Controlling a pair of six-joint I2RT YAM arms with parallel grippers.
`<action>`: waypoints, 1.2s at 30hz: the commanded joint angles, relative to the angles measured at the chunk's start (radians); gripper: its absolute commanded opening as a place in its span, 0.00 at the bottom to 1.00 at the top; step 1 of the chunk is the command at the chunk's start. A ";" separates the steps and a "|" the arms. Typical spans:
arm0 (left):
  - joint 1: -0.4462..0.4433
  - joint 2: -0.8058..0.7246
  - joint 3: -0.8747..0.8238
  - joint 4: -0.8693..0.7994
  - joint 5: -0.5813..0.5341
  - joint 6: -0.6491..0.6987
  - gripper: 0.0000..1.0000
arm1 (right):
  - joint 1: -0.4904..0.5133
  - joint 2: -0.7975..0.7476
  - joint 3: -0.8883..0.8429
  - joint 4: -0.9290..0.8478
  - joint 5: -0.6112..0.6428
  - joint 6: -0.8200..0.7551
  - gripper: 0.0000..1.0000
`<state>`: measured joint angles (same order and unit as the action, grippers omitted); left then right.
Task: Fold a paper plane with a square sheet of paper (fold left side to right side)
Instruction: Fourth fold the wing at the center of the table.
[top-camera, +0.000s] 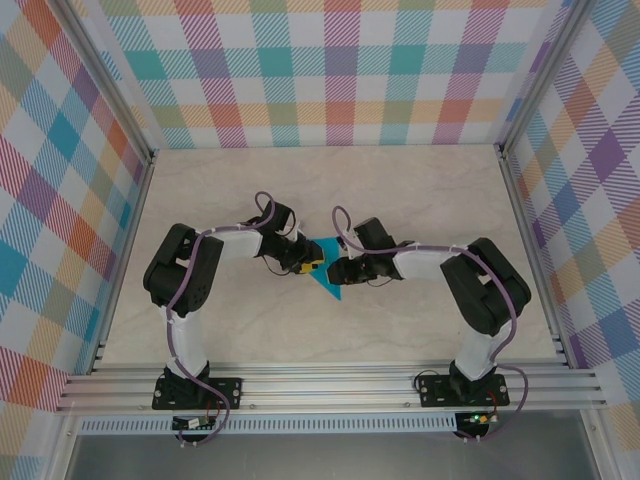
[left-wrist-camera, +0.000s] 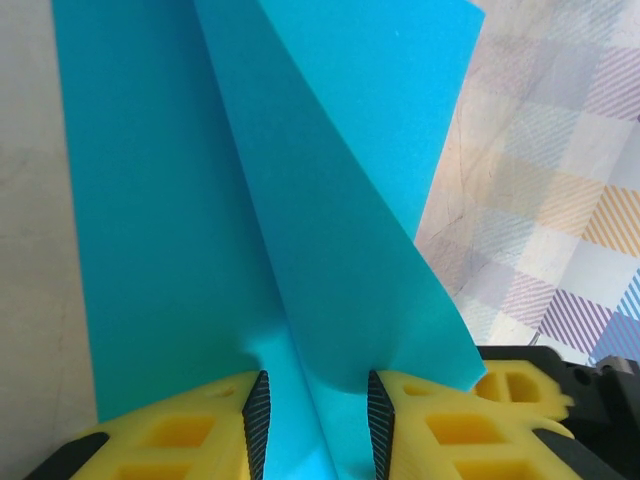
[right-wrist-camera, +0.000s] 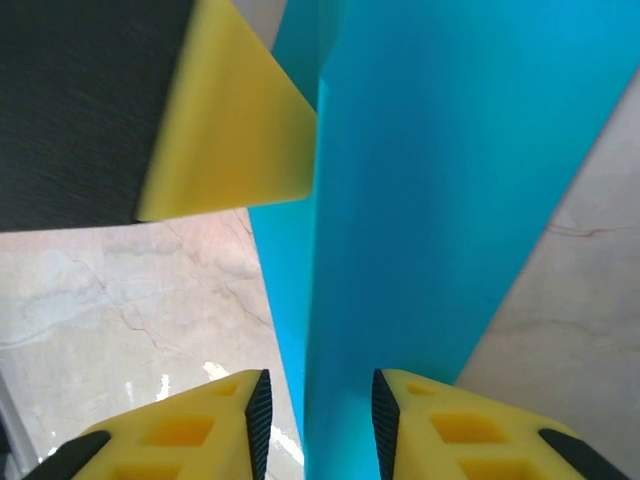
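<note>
The cyan-blue paper (top-camera: 327, 282) lies at the middle of the table, folded into a narrow pointed shape with its tip toward the near edge. My left gripper (top-camera: 312, 264) comes in from the left and my right gripper (top-camera: 336, 270) from the right, meeting over the paper's wide end. In the left wrist view a raised flap of the paper (left-wrist-camera: 330, 150) stands between the fingers of the left gripper (left-wrist-camera: 318, 430), which are apart. In the right wrist view a folded layer of the paper (right-wrist-camera: 450, 180) runs between the spread fingers of the right gripper (right-wrist-camera: 320, 430).
The pale marble-look table (top-camera: 400, 190) is walled by aluminium rails and checked panels on three sides. A yellow finger of the left gripper (right-wrist-camera: 230, 120) sits close above the right gripper's view. Both arms' elbows stand out toward the side walls.
</note>
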<state>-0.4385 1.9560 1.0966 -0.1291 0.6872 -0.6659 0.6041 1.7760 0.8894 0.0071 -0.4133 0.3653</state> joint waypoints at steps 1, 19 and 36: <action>-0.012 0.039 0.015 -0.025 -0.051 -0.002 0.33 | -0.022 -0.054 -0.015 0.038 -0.081 -0.005 0.36; -0.012 0.032 0.014 -0.029 -0.054 -0.002 0.33 | -0.090 0.086 0.120 0.051 -0.196 0.068 0.32; -0.012 0.027 0.012 -0.029 -0.052 -0.003 0.33 | -0.090 0.149 0.156 0.056 -0.231 0.073 0.10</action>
<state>-0.4385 1.9564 1.0969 -0.1307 0.6838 -0.6659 0.5121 1.9064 1.0176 0.0521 -0.6163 0.4488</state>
